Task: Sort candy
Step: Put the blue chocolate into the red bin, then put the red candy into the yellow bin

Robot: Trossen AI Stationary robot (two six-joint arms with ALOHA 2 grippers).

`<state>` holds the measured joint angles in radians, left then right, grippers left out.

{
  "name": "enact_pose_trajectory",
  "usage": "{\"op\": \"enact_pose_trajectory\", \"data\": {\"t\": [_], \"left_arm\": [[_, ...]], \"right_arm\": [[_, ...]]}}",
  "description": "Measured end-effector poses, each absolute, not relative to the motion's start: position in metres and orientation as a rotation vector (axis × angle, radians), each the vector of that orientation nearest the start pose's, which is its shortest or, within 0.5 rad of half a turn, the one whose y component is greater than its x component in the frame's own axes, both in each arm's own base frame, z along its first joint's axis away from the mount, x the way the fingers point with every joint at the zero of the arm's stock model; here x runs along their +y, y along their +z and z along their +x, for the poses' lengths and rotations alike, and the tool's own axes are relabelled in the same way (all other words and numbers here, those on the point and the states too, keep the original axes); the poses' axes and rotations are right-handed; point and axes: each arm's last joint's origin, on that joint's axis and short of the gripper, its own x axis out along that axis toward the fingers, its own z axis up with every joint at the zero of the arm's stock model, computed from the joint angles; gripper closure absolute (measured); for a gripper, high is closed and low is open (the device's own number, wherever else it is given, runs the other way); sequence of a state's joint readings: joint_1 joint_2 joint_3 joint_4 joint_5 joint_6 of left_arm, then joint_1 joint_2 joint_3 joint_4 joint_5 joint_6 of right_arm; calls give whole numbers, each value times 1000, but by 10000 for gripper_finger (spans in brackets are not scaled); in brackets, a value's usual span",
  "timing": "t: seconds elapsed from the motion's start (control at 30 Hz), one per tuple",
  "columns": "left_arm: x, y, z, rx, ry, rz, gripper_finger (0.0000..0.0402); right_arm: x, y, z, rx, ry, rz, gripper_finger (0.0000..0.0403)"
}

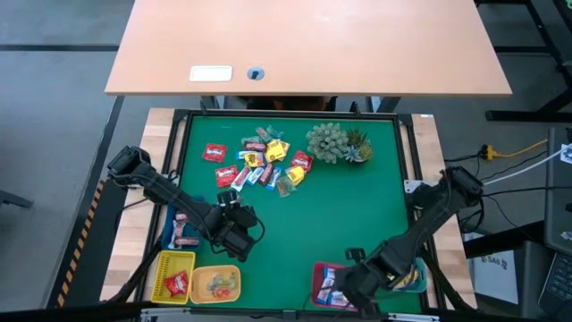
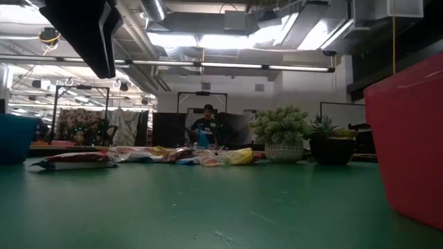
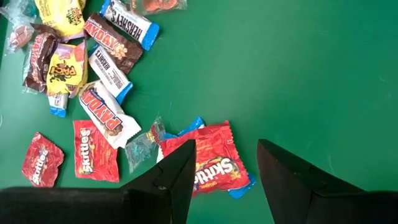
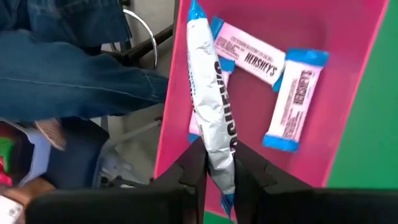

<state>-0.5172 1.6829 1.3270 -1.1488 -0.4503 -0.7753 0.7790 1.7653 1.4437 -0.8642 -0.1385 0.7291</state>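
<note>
The candy pile lies on the green mat near its far edge, also in the left wrist view. My left gripper hovers open, and a red Skittles packet lies on the mat below and between its fingers. At the near right my right gripper is shut on a white-and-blue Hershey's bar over the pink tray. Three Hershey's bars lie flat in that tray. My right gripper pinches the Hershey's bar by one end between its two fingers. The fingers come from above, slanting down, and lie in line with the bar's length. The bar reaches out past the fingertips over the pink tray; whether its free end touches the tray I cannot tell.
A spiky green plant stands at the far right of the mat. A yellow tray, an orange-yellow tray and a blue tray sit at the near left. A person's jeans show beyond the table's near edge.
</note>
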Motion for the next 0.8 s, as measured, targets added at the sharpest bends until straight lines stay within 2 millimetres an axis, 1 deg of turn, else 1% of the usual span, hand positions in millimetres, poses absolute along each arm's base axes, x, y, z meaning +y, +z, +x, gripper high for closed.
{"op": "enact_pose_trajectory", "data": {"t": [0.13, 0.37, 0.47, 0.57, 0.7, 0.8], "left_arm": [[-142, 243, 272, 1222, 441, 40, 245], [-141, 243, 272, 1221, 444, 32, 241], [-141, 243, 273, 1217, 461, 5, 224], [-139, 243, 273, 1213, 477, -15, 199], [-137, 243, 274, 1213, 484, -22, 165], [-138, 240, 276, 1193, 480, -42, 151]], "right_arm": [[259, 253, 249, 1369, 297, 253, 329], [259, 253, 248, 1372, 288, 266, 262], [260, 253, 248, 1372, 288, 265, 240], [259, 253, 248, 1371, 287, 265, 225], [260, 253, 248, 1370, 287, 265, 216], [259, 253, 248, 1370, 287, 265, 215]]}}
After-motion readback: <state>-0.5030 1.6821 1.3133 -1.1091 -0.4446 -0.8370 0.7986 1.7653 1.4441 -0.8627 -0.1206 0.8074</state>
